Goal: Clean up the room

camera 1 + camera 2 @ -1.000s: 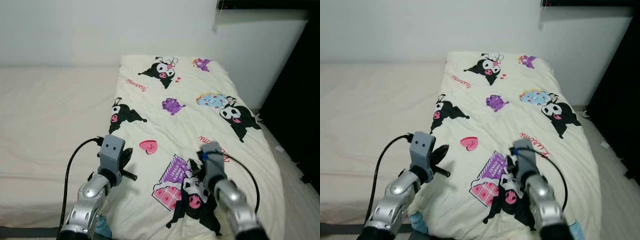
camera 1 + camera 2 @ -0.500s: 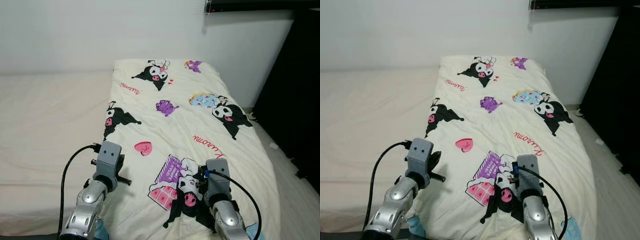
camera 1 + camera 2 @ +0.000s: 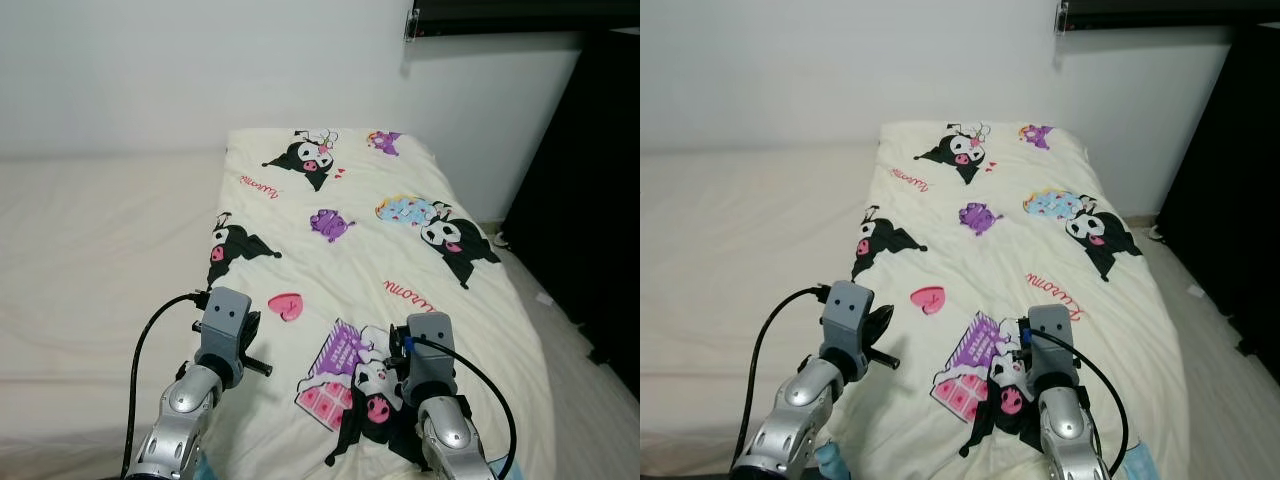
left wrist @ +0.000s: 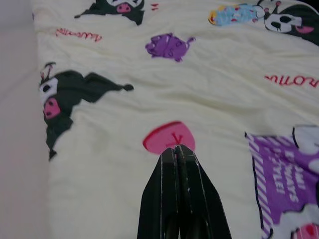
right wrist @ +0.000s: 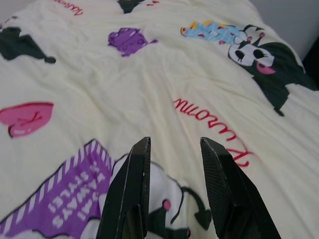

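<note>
- Step in hand (my read): making the bed, part of the room tidy-up. Cartoon-print quilt (image 3: 350,260) lies spread over the right half of the bed (image 3: 90,250); bare mattress at 9 o'clock of it.
- Quilt looks mostly flat w/ light creases mid-way; near edge sits at 6 o'clock, right under both arms.
- Left pincer (image 4: 178,149): fingers pressed together, nothing held. Hovers over quilt's left border, tips aimed at the pink heart print (image 4: 168,138), which lies at 3 o'clock of the tips in the head view.
- Right pincer (image 5: 172,147): fingers parted a moderate gap, empty. Hangs over the purple-striped print (image 5: 65,199) near the foot end, abt 3 o'clock of the left one.
- Neither pincer touches the fabric; both well above.
- Next move, judging only: left needs to open first, then both drop onto the near edge, pinch cloth and pull evenly to smooth or shift it. Uneven pull would skew the quilt.
</note>
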Tool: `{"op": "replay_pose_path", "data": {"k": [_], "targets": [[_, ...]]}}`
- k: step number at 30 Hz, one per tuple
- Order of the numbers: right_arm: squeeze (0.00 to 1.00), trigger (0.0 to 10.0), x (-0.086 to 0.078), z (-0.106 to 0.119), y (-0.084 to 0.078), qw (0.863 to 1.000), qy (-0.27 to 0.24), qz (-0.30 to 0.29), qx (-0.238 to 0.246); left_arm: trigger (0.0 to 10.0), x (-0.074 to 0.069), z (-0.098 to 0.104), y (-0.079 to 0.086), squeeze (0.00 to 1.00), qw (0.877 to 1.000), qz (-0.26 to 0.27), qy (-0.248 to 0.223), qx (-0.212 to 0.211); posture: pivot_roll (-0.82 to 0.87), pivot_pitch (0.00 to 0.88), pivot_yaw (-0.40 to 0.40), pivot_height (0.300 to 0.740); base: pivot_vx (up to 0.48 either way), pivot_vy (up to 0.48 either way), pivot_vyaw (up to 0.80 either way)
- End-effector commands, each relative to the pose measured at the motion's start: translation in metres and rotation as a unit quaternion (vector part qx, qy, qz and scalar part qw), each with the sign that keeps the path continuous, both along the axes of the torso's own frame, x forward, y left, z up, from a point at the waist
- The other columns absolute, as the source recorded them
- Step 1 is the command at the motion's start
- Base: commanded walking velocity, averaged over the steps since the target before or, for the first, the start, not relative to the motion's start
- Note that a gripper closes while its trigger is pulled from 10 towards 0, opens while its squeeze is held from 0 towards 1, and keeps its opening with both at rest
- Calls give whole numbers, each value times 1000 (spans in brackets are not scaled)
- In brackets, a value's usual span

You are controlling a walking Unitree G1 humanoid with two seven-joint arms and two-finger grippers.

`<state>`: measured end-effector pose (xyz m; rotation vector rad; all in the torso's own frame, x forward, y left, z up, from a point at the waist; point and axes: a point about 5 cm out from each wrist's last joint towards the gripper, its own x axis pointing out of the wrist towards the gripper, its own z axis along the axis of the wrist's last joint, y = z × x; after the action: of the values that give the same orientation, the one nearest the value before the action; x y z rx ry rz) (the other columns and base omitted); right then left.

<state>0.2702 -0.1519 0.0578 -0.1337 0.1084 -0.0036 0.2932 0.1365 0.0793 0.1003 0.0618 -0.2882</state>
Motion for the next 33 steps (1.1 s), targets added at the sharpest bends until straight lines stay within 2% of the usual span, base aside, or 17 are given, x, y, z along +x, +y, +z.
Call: {"op": "replay_pose_path", "data": {"k": [1,14,27,33], "targets": [[0,10000,-1,1,-1,1000,-4,-5,3,10000,-1,-2,1,0,1000,3,0,4,-23,21,-9,640,0,0,0],[0,10000,0,2,-4,1000,-5,-6,3,10000,-2,-4,-1,0,1000,4,-2,-2,-29,7,-16,685,0,0,0],[0,10000,2,5,-7,1000,-11,1,3,10000,-2,-3,6,0,1000,12,-11,-3,-36,0,-26,735,0,0,0],[0,10000,2,-14,-4,999,52,6,-8,10000,-2,-8,16,0,1000,22,1,8,-33,1,-31,740,0,0,0]]}}
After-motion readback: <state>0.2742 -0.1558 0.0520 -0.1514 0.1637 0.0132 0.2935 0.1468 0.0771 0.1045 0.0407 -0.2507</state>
